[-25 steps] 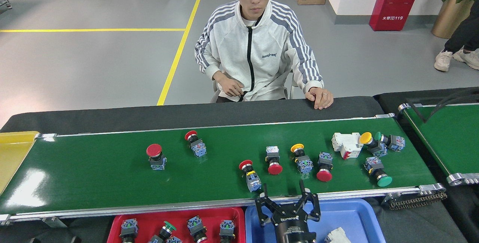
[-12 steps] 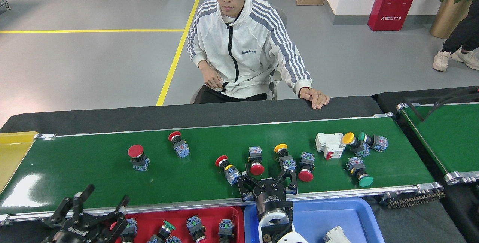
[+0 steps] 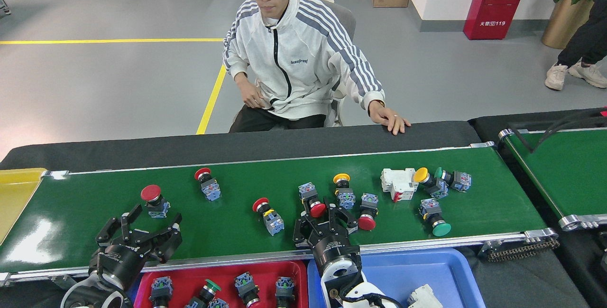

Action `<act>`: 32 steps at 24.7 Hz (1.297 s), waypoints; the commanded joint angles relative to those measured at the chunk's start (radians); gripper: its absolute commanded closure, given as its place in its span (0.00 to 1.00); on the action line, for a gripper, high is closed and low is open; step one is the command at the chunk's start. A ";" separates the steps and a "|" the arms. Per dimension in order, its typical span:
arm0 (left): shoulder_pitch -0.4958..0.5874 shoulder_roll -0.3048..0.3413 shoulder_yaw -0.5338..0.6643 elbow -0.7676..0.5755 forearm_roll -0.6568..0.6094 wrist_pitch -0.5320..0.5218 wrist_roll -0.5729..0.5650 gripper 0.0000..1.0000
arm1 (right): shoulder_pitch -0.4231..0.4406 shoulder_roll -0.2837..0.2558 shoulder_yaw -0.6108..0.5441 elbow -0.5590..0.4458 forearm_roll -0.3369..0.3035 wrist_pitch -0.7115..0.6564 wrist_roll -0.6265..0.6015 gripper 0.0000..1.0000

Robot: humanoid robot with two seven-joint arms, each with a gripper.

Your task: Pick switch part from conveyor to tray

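Several switch parts lie on the conveyor (image 3: 237,232), the long green belt. My right gripper (image 3: 326,218) stands open over the belt's near side, fingers spread around the red cap of a red-button switch part (image 3: 313,201). A yellow-button switch part (image 3: 342,189) and another red one (image 3: 367,213) lie just to its right. Farther left, my left gripper (image 3: 142,225) is open just in front of a red mushroom switch part (image 3: 151,199), holding nothing. The red tray (image 3: 189,275) with several switch parts and the blue tray (image 3: 441,270) sit below the belt's near rail.
A white breaker (image 3: 398,183) and several more yellow and green switch parts lie on the belt's right part. A person sits behind the belt, one hand (image 3: 391,120) on the black far edge. A second green belt (image 3: 569,175) is at right, a yellow bin (image 3: 14,189) at left.
The belt carried all the parts leftward. My right gripper moved from over the blue tray onto the belt by the red-button part. My left gripper came into view and moved up to the belt.
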 commanded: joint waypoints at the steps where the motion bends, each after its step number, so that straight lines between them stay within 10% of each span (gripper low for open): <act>1: -0.039 0.020 -0.001 0.034 -0.002 0.056 0.003 0.00 | 0.006 -0.019 0.033 -0.080 0.004 -0.009 -0.004 0.99; 4: -0.064 0.026 0.001 0.076 -0.002 0.071 0.010 0.02 | 0.056 -0.103 0.134 -0.238 0.004 -0.064 -0.004 0.99; 6: -0.064 0.026 -0.001 0.082 -0.002 0.103 0.014 0.24 | 0.113 -0.165 0.206 -0.338 0.007 -0.127 -0.011 0.93; 7: -0.064 0.025 -0.001 0.083 -0.001 0.108 0.015 0.47 | 0.136 -0.188 0.245 -0.372 0.013 -0.159 -0.019 0.74; 8: -0.064 0.023 0.004 0.089 0.001 0.115 0.015 0.66 | 0.159 -0.197 0.283 -0.390 0.033 -0.179 -0.036 0.31; 10: -0.064 0.022 0.007 0.097 0.006 0.117 0.020 0.86 | 0.179 -0.194 0.324 -0.390 0.078 -0.191 -0.050 0.02; 15: 0.001 0.031 -0.001 0.040 0.006 0.085 0.213 0.99 | 0.188 -0.194 0.314 -0.401 0.084 -0.181 -0.051 0.01; 20: 0.278 0.043 0.018 -0.331 0.021 -0.225 0.213 0.93 | 0.355 -0.206 0.084 -0.479 0.087 -0.032 -0.108 0.02; 22: 0.424 0.035 0.053 -0.474 0.036 -0.340 0.213 0.63 | 0.434 -0.215 0.004 -0.495 0.087 0.052 -0.212 0.02; 24: 0.516 0.023 0.078 -0.546 0.041 -0.340 0.214 0.06 | 0.510 -0.226 -0.068 -0.498 0.085 0.114 -0.269 0.02; 25: 0.537 0.011 0.075 -0.550 0.041 -0.340 0.216 0.00 | 0.535 -0.225 -0.110 -0.498 0.082 0.126 -0.278 0.02; 32: 0.588 -0.020 0.078 -0.564 0.041 -0.340 0.218 0.00 | 0.493 -0.214 -0.209 -0.484 0.062 0.135 -0.189 0.02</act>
